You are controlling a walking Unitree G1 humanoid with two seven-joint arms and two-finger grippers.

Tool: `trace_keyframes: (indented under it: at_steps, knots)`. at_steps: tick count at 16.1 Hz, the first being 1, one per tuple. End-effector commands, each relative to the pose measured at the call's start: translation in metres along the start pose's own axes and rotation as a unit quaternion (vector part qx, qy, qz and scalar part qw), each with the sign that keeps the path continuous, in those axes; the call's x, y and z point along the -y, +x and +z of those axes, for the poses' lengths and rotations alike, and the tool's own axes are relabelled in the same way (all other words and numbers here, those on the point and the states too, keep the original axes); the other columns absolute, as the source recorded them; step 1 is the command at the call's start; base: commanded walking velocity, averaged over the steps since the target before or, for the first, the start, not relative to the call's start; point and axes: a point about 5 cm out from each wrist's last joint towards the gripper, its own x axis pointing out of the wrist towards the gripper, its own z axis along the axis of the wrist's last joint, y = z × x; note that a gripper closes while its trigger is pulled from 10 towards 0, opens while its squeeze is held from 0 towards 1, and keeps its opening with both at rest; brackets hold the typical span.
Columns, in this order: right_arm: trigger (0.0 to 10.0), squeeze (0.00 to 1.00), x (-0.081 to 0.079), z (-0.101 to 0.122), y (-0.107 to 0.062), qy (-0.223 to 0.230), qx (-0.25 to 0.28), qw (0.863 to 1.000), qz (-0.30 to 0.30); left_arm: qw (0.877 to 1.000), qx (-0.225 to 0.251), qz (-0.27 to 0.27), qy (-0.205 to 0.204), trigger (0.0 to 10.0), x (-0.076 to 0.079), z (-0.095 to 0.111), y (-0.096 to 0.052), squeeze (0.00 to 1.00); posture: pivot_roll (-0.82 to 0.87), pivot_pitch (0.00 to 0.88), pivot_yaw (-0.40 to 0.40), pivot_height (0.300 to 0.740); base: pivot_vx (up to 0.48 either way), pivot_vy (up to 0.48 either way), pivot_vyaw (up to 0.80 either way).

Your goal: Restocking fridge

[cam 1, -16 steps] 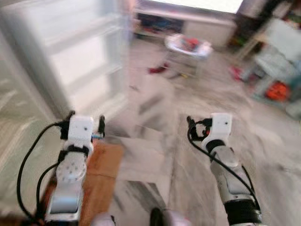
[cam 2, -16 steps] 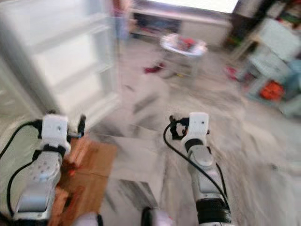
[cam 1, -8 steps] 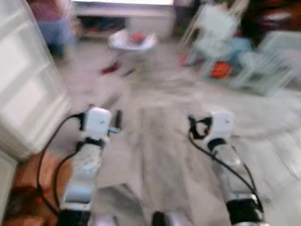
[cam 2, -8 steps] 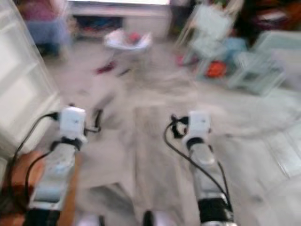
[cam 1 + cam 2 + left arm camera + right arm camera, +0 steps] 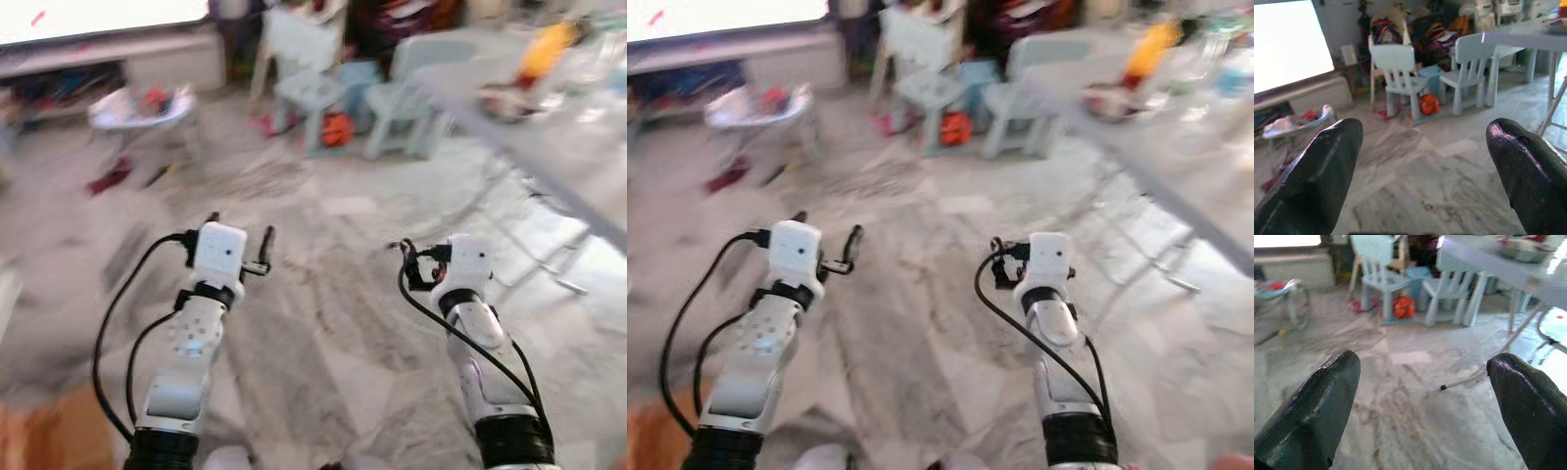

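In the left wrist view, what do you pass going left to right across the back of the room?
Bright screen → baby bouncer → left pale blue chair → orange ball → right pale blue chair → grey table. Both grippers, left and right, are open and empty.

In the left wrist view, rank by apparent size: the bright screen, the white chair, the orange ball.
1. Bright screen, largest, cut off by the frame.
2. White chair.
3. Orange ball, smallest.
The screen and chair sit at different depths, so true sizes stay unsure.
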Motion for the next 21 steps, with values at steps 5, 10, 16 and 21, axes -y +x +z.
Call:
trace_keyframes:
  at_steps: [5, 10, 16, 21]
  knots:
    - [10.0, 0.0, -0.004, 0.004, 0.0, -0.003, 0.009, 1.0, 0.007, 1.0, -0.002, -0.011, -0.009, 10.0, 0.003, 0.0, 0.003, 0.0, 0.07, 0.098, -0.059, 0.74, 0.469, 0.0, -0.8]
    - [10.0, 0.0, -0.002, 0.004, 0.0, -0.002, 0.009, 1.0, 0.001, 0.999, -0.004, -0.028, -0.023, 10.0, 0.01, -0.001, 0.003, 0.0, 0.06, 0.103, -0.055, 0.74, 0.433, 0.055, -0.8]
    - [10.0, 0.0, 0.001, 0.007, 0.002, -0.006, 0.013, 1.0, -0.004, 0.999, -0.002, -0.035, -0.02, 10.0, 0.012, 0.0, 0.005, 0.0, 0.06, 0.1, -0.05, 0.74, 0.358, 0.321, -0.8]
    - [10.0, 0.0, 0.001, 0.008, 0.002, 0.003, 0.017, 1.0, -0.004, 0.999, -0.005, -0.041, -0.019, 10.0, 0.013, -0.001, 0.007, 0.0, 0.06, 0.099, -0.043, 0.74, 0.112, 0.426, -0.28]
